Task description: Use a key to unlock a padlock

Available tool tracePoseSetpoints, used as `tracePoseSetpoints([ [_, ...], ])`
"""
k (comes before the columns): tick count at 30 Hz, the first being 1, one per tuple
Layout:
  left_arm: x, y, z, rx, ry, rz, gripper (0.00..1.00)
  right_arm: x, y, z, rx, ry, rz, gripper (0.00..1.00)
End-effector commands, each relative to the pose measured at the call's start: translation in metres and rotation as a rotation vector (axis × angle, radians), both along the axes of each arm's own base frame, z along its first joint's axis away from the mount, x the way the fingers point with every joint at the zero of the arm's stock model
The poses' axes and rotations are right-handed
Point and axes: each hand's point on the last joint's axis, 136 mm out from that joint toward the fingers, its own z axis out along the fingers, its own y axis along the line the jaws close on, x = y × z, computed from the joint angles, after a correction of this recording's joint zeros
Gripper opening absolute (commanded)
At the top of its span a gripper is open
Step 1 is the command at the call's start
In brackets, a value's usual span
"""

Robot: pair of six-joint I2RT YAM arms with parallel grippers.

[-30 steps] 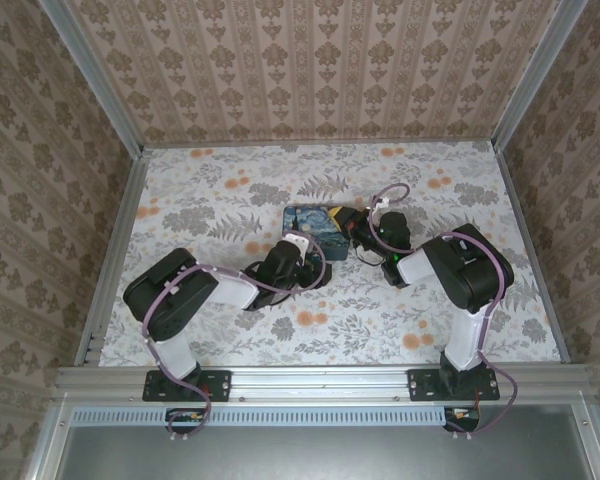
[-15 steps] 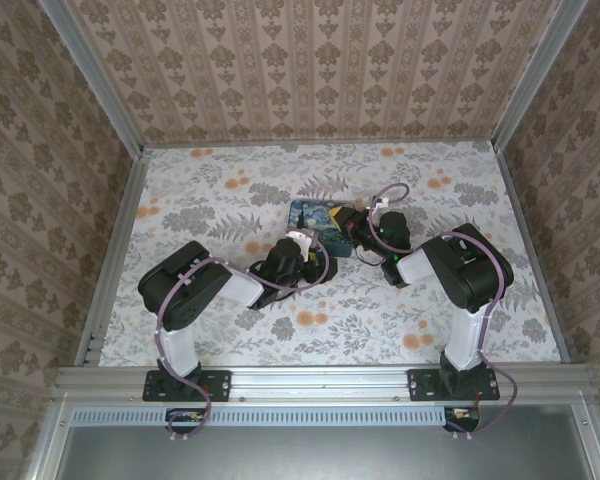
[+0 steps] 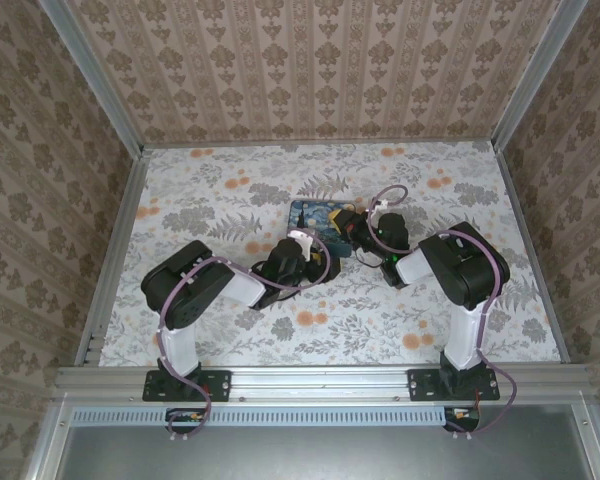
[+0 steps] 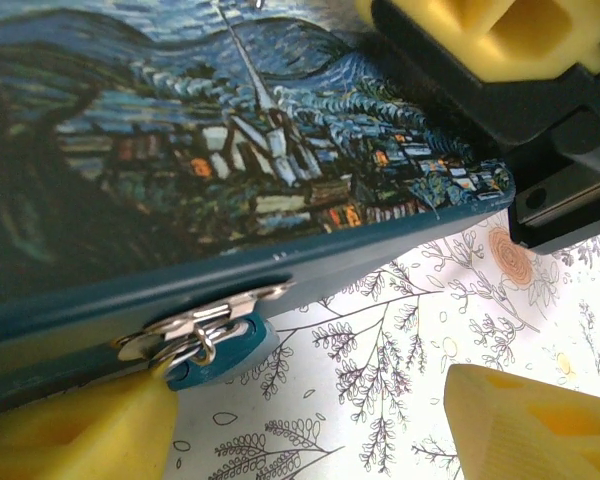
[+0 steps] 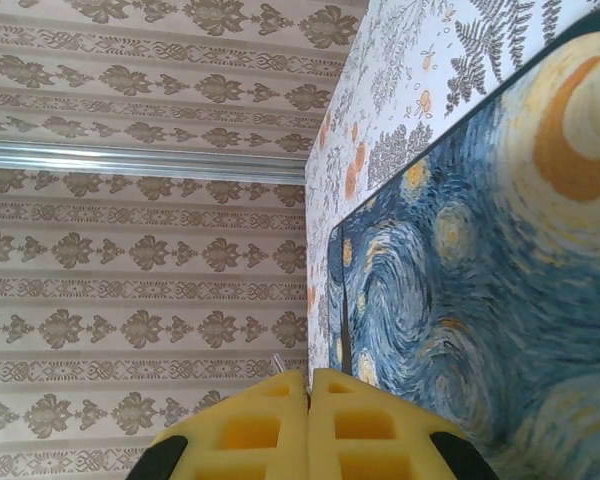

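Hanging on closed box (image 4: pixel 230 170): padlock (image 4: pixel 218 358)

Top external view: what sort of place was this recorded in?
Probably a purpose-built robot test booth, not a real room: damask-patterned wallpaper panels held in a bare aluminium frame enclose a floral-print tabletop.
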Motion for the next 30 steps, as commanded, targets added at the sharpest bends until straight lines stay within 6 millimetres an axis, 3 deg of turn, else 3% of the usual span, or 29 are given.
tracePoseSetpoints([
  [1, 0.007, 0.012, -0.027, 0.117, 0.039, 0.060, 0.72, 0.002, 0.001, 0.005, 0.003, -0.031, 0.006, 0.00],
  [7, 0.007, 0.004, -0.025, 0.110, 0.044, 0.030, 0.72, 0.002, 0.000, 0.002, 0.005, -0.026, 0.003, 0.00],
  [14, 0.000, -0.013, 0.005, -0.095, 0.041, 0.000, 0.71, 0.000, -0.001, 0.000, 0.002, -0.022, -0.002, 0.00],
  [30, -0.002, -0.008, 0.019, -0.291, 0.055, 0.043, 0.69, 0.001, -0.001, -0.006, 0.003, -0.011, -0.004, 0.00],
])
